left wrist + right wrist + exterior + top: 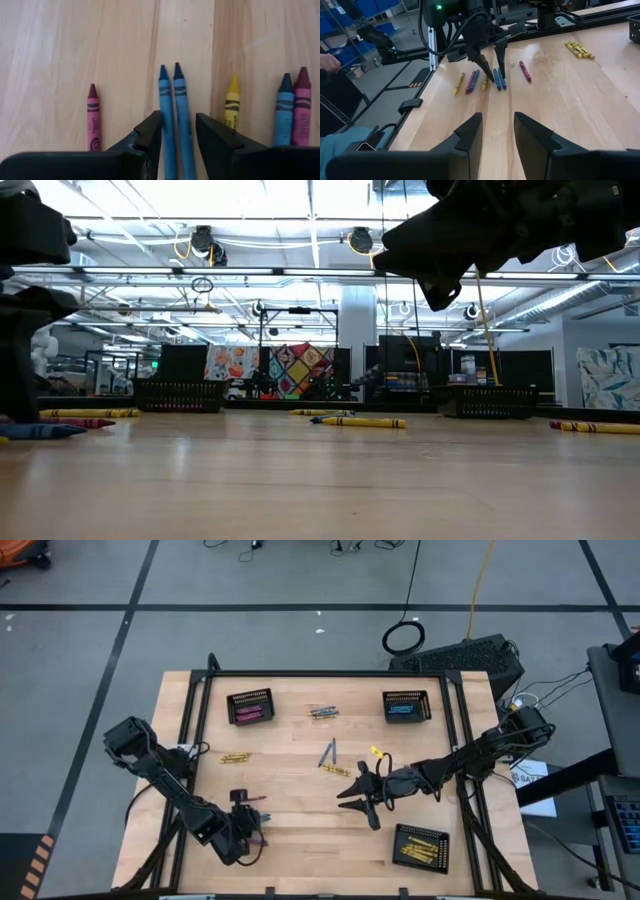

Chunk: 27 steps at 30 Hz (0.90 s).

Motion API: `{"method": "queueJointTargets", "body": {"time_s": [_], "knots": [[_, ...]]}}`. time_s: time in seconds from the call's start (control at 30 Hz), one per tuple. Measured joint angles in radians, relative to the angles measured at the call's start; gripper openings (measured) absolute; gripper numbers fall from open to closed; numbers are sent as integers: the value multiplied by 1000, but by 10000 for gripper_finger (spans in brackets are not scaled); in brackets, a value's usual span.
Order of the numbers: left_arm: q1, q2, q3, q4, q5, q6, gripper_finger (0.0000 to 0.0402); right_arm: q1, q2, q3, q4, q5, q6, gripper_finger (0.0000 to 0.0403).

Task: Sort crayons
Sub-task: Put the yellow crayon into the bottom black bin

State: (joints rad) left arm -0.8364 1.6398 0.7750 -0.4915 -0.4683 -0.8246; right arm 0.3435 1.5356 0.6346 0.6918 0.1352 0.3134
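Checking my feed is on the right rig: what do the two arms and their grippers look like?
Both arms are dark, jointed and slender, with black cables looped along them. The left gripper and right gripper each end in two black wedge-shaped fingers tapering to points. A green light glows on the left arm's wrist in the right wrist view.

Two blue crayons [175, 120] lie side by side, touching, flat on the wooden desk, with a lone pink crayon [93, 117] on one side and a yellow crayon [231, 102], another blue crayon [284, 112] and a magenta crayon [302, 107] on the other, all roughly parallel. Farther off, a bunch of yellow crayons [235, 757] lies near the desk's left side. A few loose crayons [330, 755] lie around the middle, and others fill three baskets: pink crayons [251, 714], blue ones [402, 710] and yellow ones [418, 853].
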Motion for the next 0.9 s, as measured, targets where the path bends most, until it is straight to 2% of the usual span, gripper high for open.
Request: {"method": "queueJointTargets", "body": {"time_s": [0.1,0.23,0.33,0.4,0.47,0.6,0.73,0.9], "knots": [[-1,-17,25,-46,11,-13,121,0,0,0,0,0,0,100],[-7,-67,120,-101,52,-86,120,0,0,0,0,17,0,100],[-49,-72,209,-66,109,-119,118,0,0,0,0,26,0,100],[-86,-55,245,18,142,-137,108,0,0,0,0,26,0,100],[-123,-8,257,145,177,-149,90,2,0,0,0,26,14,100],[-184,134,284,313,183,-249,44,24,0,0,0,26,18,100],[-213,281,323,293,211,-320,5,64,0,0,0,26,19,100],[-216,338,350,243,205,-346,7,117,0,0,16,27,23,100]]}}
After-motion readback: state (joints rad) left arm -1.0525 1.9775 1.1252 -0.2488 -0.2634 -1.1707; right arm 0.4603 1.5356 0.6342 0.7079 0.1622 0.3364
